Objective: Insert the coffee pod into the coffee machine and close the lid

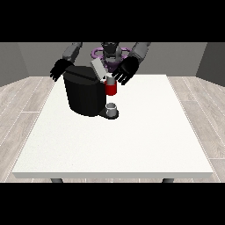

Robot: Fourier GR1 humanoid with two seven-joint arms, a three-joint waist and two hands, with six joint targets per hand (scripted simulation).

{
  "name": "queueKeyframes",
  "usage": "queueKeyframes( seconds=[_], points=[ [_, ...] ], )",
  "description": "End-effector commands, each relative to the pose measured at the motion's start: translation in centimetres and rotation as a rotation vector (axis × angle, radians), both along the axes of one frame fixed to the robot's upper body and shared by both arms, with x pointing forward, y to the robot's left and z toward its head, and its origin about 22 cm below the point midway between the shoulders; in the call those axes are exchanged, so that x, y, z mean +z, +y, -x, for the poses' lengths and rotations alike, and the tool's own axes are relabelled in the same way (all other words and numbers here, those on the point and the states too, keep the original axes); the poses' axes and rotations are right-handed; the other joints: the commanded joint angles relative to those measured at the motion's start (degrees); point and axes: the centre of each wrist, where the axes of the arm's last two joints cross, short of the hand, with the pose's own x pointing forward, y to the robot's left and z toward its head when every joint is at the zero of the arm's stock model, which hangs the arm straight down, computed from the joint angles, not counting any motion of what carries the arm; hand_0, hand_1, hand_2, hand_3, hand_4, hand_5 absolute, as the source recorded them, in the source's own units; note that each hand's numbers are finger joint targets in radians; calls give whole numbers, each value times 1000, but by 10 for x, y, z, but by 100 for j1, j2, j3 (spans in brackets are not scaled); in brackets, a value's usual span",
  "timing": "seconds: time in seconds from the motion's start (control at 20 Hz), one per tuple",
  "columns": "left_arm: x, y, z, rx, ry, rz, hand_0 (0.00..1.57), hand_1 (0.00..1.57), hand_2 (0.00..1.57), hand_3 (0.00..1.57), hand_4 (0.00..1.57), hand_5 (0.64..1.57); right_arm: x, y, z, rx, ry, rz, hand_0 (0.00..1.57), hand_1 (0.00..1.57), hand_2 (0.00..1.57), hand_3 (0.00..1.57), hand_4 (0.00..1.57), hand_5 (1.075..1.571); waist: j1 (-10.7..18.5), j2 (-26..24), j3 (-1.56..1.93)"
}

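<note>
Coffee pod sits at the top front of the coffee machine, just under my hand at the view's right, fingers spread and relaxed; whether they touch it I cannot tell, and my hand at the view's left hangs open beside the machine's far-left corner. Risk, as I judge it: a pod seated crooked would jam the raised lid on closing. Machine a matte black rounded block, lid a flat pale flap, red collar, small grey cup beneath on white table.

Both arms fwd, hand at view's right fingers spread, hand at view's left fingers splayed
</note>
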Motion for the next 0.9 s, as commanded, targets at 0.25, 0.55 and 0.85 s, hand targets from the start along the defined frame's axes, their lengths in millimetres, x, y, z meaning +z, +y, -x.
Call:
queueKeyframes(
  seconds=[0.25, 0.55, 0.85],
  points=[
    [15, -2, -1, 6, -16, -31, 1134, 1134, 1170, 999, 457, 1571, -11, 7, 4, -4, 1, 18, 0, 0, 0, 0, 380, 1571, -69, 146, -5],
    [10, 2, -1, 18, -29, -63, 1051, 1051, 1118, 953, 365, 1571, 1, 17, -1, -4, -26, 2, 0, 0, 0, 0, 431, 1571, -8, 174, -5],
    [7, 19, 0, 0, -13, -53, 1018, 1018, 1086, 904, 369, 1571, 12, 21, 3, 23, -11, 13, 0, 0, 0, 0, 459, 1571, -114, 131, -7]
  ],
)
